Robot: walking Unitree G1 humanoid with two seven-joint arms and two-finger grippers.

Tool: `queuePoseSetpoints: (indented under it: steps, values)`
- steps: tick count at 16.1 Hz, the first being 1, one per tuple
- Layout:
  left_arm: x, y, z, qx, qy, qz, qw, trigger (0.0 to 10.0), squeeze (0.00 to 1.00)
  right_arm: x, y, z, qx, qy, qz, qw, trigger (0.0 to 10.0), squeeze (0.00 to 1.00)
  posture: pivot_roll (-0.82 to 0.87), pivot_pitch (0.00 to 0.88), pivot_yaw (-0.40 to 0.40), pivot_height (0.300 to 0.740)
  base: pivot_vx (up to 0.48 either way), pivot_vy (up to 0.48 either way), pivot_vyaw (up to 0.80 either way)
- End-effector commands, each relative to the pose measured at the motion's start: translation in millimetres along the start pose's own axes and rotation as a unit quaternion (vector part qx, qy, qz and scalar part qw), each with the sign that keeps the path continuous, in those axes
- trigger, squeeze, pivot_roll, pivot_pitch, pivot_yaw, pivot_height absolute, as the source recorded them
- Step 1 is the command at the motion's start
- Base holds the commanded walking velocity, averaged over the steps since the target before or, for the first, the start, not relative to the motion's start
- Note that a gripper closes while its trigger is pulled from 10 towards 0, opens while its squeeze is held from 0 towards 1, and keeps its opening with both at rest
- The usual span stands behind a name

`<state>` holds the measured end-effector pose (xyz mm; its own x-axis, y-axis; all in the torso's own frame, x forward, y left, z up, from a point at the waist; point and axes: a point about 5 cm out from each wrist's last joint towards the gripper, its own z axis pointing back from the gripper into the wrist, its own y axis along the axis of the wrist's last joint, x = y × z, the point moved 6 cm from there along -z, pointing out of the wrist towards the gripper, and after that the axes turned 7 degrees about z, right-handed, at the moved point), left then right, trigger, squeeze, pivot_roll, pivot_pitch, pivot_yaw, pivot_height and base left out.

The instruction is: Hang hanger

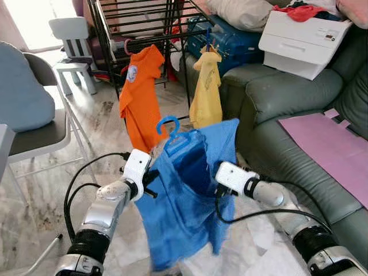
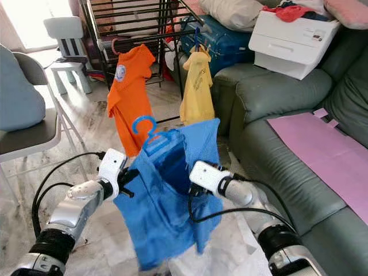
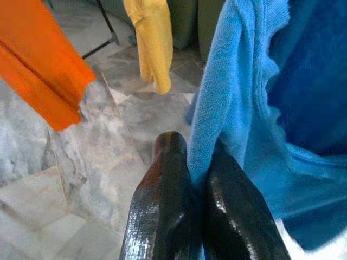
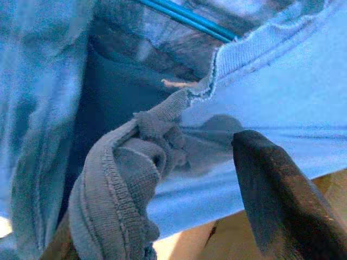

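A blue shirt (image 1: 184, 213) hangs on a blue hanger (image 1: 168, 125), held up between my two grippers in front of me. My left gripper (image 1: 150, 183) is shut on the shirt's left edge; in the left wrist view the cloth (image 3: 227, 108) is pinched between the black fingers (image 3: 162, 216). My right gripper (image 1: 221, 190) grips the shirt's right side, with bunched fabric (image 4: 135, 162) against one finger (image 4: 276, 189) and the hanger's bar (image 4: 184, 21) beyond. The black drying rack (image 1: 115, 34) stands farther ahead, carrying an orange shirt (image 1: 141, 98) and a yellow shirt (image 1: 207, 86).
A dark green sofa (image 1: 287, 92) runs along the right with a pink mat (image 1: 333, 149) and a white box (image 1: 302, 40) on it. A folding chair (image 1: 40, 132) stands at the left, a small white chair (image 1: 72, 34) behind it. Marble floor lies between me and the rack.
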<state>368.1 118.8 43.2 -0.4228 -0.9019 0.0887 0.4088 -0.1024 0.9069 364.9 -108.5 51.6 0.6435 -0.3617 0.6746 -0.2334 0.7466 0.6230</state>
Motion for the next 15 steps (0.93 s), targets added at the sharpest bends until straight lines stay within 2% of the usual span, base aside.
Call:
queuePoseSetpoints:
  steps: [1,3,4,5,7,8,9,10,11,13,14,15]
  values:
    - [-9.6,52.8,1.3,0.091,0.019,-0.010,0.996,0.0,0.00,-11.3,-5.2,-1.7,-0.013,0.016,-0.006,1.000,10.0,1.00,-0.10,0.000,0.021,0.740,0.000,0.000,0.00]
    - [-12.8,55.0,1.7,0.096,0.024,-0.013,0.995,0.0,0.00,9.3,-16.3,0.0,-0.041,-0.032,-0.018,0.999,10.0,1.00,-0.11,0.000,0.022,0.740,0.000,0.000,0.00]
    - [-12.9,56.1,1.6,0.098,0.024,-0.013,0.995,0.0,0.00,19.6,-22.4,1.6,-0.057,-0.061,-0.010,0.996,10.0,1.00,-0.10,0.000,0.023,0.740,0.000,0.000,0.00]
    - [-11.3,56.9,1.2,0.100,0.019,-0.014,0.995,0.0,0.00,36.2,-21.7,3.7,-0.057,-0.107,-0.002,0.993,10.0,1.00,-0.10,0.000,0.025,0.740,0.000,0.000,0.00]
    - [-9.5,56.9,0.9,0.102,0.015,-0.018,0.995,0.0,0.00,57.6,-7.0,4.7,-0.021,-0.163,-0.036,0.986,10.0,1.00,-0.10,0.000,0.027,0.740,0.000,0.000,0.00]
    - [-9.7,57.1,0.6,0.103,0.014,-0.018,0.994,0.0,0.00,60.0,7.3,3.0,0.020,-0.167,-0.066,0.984,10.0,1.00,-0.10,0.000,0.028,0.740,0.000,0.000,0.00]
    - [-9.8,57.2,0.5,0.104,0.014,-0.018,0.994,0.0,0.00,55.1,12.9,1.0,0.038,-0.153,-0.083,0.984,10.0,1.00,-0.10,0.000,0.027,0.740,0.000,0.000,0.00]
    - [-10.5,57.7,0.5,0.106,0.016,-0.019,0.994,0.0,0.00,40.4,14.4,-3.4,0.045,-0.113,-0.110,0.986,10.0,1.00,-0.10,0.000,0.027,0.740,0.000,0.000,0.00]
    - [-10.8,58.0,0.4,0.107,0.017,-0.019,0.994,0.0,0.00,33.7,13.5,-4.7,0.045,-0.096,-0.125,0.987,10.0,1.00,-0.10,0.000,0.027,0.740,0.000,0.000,0.00]
    - [-8.0,60.7,1.0,0.113,0.004,-0.038,0.993,0.0,0.00,16.0,11.4,-4.5,0.046,-0.046,-0.121,0.991,10.0,1.00,-0.10,0.000,0.026,0.740,0.000,0.000,0.00]
    - [-8.0,60.8,1.3,0.114,0.003,-0.044,0.993,0.0,0.00,15.5,11.8,-3.8,0.049,-0.042,-0.121,0.991,10.0,1.00,-0.10,0.000,0.026,0.740,0.000,0.000,0.00]
    - [-7.1,60.8,2.8,0.114,-0.005,-0.061,0.992,0.0,0.00,16.8,13.3,-0.5,0.057,-0.033,-0.114,0.991,10.0,0.00,-0.11,0.000,0.027,0.740,0.000,0.000,0.00]
